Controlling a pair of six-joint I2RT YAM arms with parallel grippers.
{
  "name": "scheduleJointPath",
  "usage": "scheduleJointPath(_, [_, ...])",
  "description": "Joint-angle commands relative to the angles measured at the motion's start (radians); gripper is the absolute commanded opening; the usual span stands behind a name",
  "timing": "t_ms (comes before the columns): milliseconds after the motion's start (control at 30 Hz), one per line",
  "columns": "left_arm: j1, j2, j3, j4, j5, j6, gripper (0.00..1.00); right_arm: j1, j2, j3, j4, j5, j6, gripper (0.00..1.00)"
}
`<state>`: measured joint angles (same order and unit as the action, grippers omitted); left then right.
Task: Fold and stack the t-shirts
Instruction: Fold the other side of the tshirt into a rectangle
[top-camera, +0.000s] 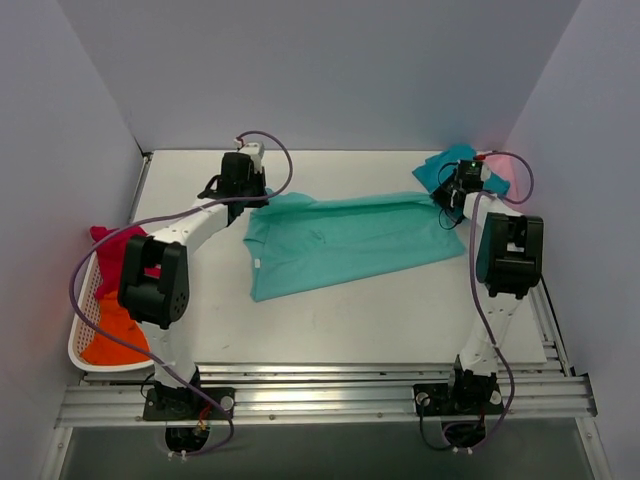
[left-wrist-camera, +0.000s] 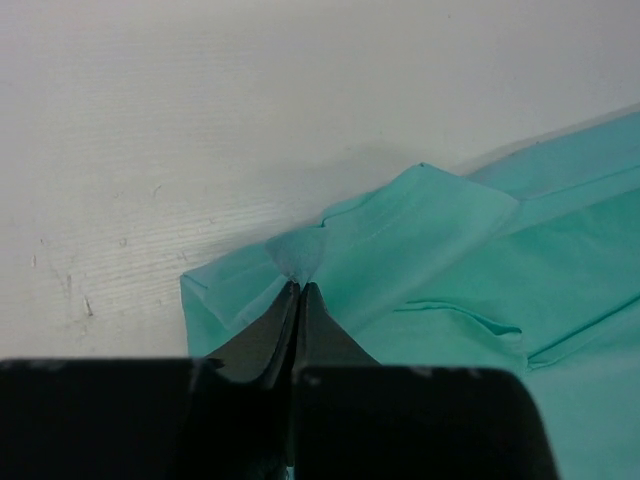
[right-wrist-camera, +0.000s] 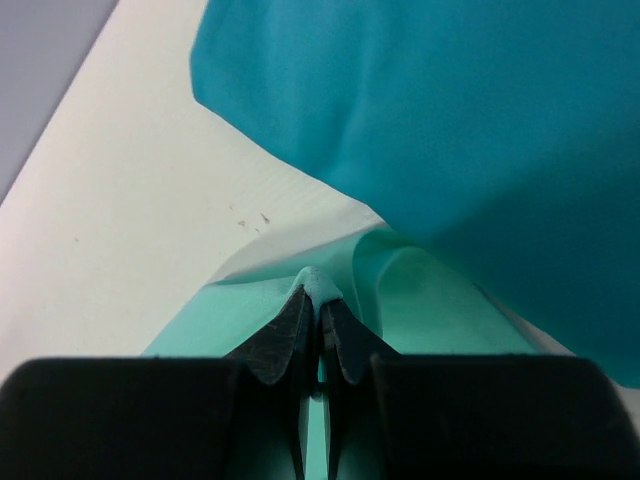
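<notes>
Your left gripper is clamped on the mint-green t-shirt at its far corner. Your right gripper pinches the opposite end, just beside the teal t-shirt.

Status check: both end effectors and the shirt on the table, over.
Left end effector shut on mint-green shirt corner. Right end effector shut on its far end. Shirt stretched between them, partly folded. Teal shirt lies right beside right end effector.
</notes>
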<state>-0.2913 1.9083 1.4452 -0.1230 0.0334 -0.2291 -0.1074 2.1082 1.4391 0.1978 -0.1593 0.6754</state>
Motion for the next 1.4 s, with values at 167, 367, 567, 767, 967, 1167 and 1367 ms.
scheduleJointPath(167, [-0.035, -0.146, -0.147, 0.062, -0.113, 0.022, 0.02, -0.040, -0.137, -0.094, 0.009, -0.003, -0.023, 0.02])
scheduleJointPath(367, [-0.156, -0.283, -0.334, 0.080, -0.295, 0.007, 0.02, -0.049, -0.188, -0.183, 0.002, 0.007, -0.019, 0.11])
scheduleJointPath(567, [-0.268, -0.471, -0.570, 0.110, -0.504, -0.165, 0.94, -0.048, -0.283, -0.301, -0.035, 0.113, 0.003, 1.00])
scheduleJointPath(767, [-0.313, -0.767, -0.744, 0.142, -0.645, -0.240, 0.94, -0.043, -0.404, -0.358, -0.055, 0.156, 0.010, 1.00])
scheduleJointPath(967, [-0.301, -0.829, -0.720, 0.193, -0.647, -0.171, 0.94, -0.006, -0.533, -0.362, -0.045, 0.179, 0.010, 1.00])
scheduleJointPath(1167, [-0.227, -0.609, -0.603, 0.253, -0.439, -0.180, 0.94, 0.054, -0.505, -0.295, -0.032, 0.170, 0.006, 0.87])
scheduleJointPath(1367, [-0.154, -0.425, -0.551, 0.384, -0.239, -0.208, 0.41, 0.067, -0.358, -0.247, -0.008, 0.112, 0.004, 0.00])
